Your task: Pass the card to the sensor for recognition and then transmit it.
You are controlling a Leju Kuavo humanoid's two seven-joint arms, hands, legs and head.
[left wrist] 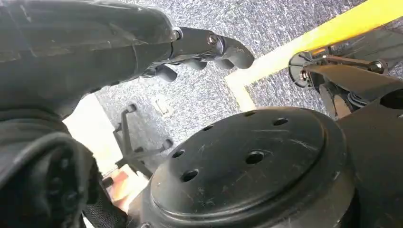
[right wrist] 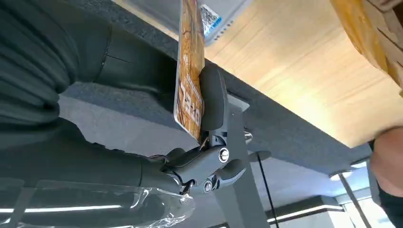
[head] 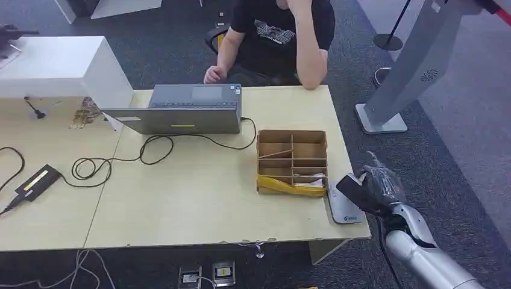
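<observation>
Card (right wrist: 189, 90) is pinched in the right hand (head: 375, 191) off the table's (head: 199, 198) right edge, just beside the grey sensor (head: 343, 208) at the front right corner. Left hand (left wrist: 157, 52) hangs over carpet, fingers curled, holding nothing. Dark carpet floor (head: 458, 120) surrounds the pale wooden table.

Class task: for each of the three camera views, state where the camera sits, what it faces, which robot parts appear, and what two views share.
Head view: high on the body, looking down at the table, cardboard organiser and sensor; right hand visible.
Left wrist view: behind the left hand, facing carpet and the robot's own dark parts.
Right wrist view: behind the right hand, whose fingers hold the card.
Shared: head and right wrist views both show sensor and table.
</observation>
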